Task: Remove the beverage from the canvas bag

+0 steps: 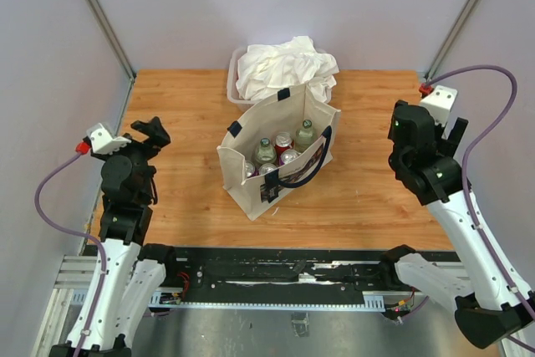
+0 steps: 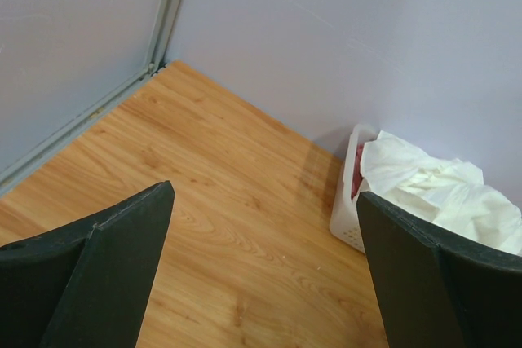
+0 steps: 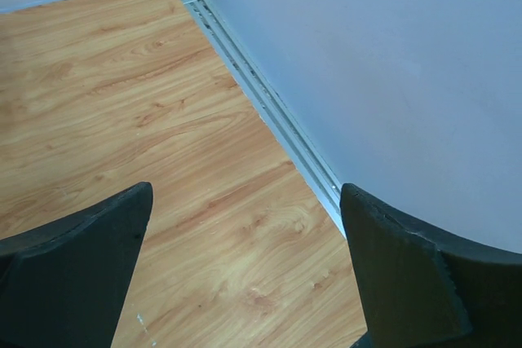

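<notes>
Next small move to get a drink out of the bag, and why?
Probably swing the left gripper over the bag's open mouth. It and the right gripper stand open and empty off to the sides, while the bottles sit upright inside with tops exposed.

The canvas bag point(image 1: 249, 180) hides all but the tops of its bottles point(image 1: 265, 151); white cloth point(image 1: 284, 64) covers most of the tub point(image 1: 231, 83).
</notes>
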Motion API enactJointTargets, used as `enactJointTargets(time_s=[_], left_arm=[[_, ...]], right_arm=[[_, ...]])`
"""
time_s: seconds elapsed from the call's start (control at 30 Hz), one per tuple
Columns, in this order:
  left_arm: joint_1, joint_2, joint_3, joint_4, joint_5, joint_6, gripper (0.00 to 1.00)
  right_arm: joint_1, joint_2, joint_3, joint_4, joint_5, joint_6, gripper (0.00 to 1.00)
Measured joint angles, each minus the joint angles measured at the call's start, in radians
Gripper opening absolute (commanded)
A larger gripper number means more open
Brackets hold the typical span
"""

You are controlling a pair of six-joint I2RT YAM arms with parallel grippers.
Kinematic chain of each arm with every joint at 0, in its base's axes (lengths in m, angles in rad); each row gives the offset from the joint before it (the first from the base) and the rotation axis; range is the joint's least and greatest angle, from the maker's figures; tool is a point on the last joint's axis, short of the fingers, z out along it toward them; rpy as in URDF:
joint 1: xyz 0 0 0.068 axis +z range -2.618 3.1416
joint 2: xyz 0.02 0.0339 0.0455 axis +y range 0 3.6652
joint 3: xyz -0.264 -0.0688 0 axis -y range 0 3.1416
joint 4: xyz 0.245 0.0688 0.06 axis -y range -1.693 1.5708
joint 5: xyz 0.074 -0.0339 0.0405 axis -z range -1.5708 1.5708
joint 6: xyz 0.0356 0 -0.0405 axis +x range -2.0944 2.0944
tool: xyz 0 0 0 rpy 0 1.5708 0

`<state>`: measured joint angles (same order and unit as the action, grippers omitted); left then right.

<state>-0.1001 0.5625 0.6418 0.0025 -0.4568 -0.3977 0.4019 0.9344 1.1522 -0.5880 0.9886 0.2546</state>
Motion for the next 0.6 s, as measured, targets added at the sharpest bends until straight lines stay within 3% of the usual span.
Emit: enactJointTargets(time_s=[0.3, 0.47, 0.6], left_arm=[[-0.002, 0.088, 0.095, -0.021, 0.151, 0.007, 1.00], [-0.067, 0.114, 0.095, -0.016, 0.215, 0.017, 1.00], [-0.147, 0.142, 0.120, -0.014, 0.241, 0.036, 1.00]], right_arm=[[0.009, -0.030, -0.017, 0.089, -0.206, -0.053, 0.99], [0.088, -0.027, -0.016, 0.152, -0.309, -0.117, 1.00], [0.173, 0.006, 0.015, 0.182, -0.352, -0.168, 0.85]])
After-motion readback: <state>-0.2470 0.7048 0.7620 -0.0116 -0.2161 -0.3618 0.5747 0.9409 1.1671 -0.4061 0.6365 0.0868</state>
